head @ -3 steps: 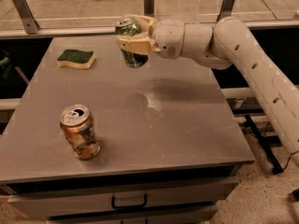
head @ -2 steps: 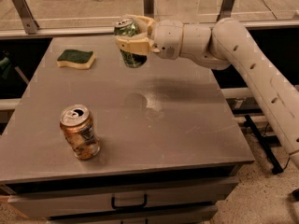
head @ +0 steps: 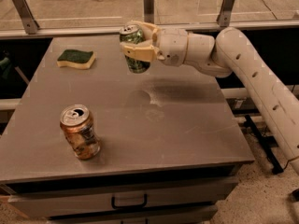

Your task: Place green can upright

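the gripper (head: 130, 40) is clamped on the green can (head: 137, 65), which hangs in the air to the right of the sponge (head: 76, 59), near upright with its top rim up. the grasp looks done. what is left: lowering it onto the table (head: 187, 125) and letting go.

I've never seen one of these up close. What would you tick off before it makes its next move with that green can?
1. Grip: ok. The pincer is shut on the green can, near the table's far edge.
2. Can's pose: ok. Its silver top faces up, with only a slight lean.
3. Can set down: not ok. It hangs above the table, not touching it.
4. Landing spot: ok. The sponge and the orange-brown can both lie well off to the side of the spot beneath.
5. Can's base flat enough to stand: cannot tell.
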Controlling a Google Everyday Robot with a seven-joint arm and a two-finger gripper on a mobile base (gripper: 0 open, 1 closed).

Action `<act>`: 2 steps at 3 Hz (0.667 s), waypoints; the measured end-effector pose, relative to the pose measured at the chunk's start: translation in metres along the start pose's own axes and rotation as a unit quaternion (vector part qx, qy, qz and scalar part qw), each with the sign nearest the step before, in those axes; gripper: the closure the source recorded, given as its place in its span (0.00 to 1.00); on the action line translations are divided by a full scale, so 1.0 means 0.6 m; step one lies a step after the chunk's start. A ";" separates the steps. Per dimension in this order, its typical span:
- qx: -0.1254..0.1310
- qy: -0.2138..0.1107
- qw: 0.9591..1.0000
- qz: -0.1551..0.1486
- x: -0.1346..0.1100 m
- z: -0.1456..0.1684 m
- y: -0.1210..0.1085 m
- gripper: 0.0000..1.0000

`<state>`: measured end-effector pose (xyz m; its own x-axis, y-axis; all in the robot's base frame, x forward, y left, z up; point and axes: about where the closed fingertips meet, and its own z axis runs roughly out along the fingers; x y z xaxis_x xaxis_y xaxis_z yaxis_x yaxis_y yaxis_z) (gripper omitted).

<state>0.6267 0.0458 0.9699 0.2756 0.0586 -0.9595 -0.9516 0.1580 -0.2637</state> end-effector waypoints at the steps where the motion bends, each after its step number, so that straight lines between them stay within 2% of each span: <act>1: -0.009 0.000 1.000 -0.015 0.024 -0.027 0.004 1.00; 2: -0.030 -0.002 0.999 -0.032 0.050 -0.046 0.017 0.81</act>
<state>0.6214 0.0221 0.9355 0.3372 0.0543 -0.9399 -0.9381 0.1030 -0.3306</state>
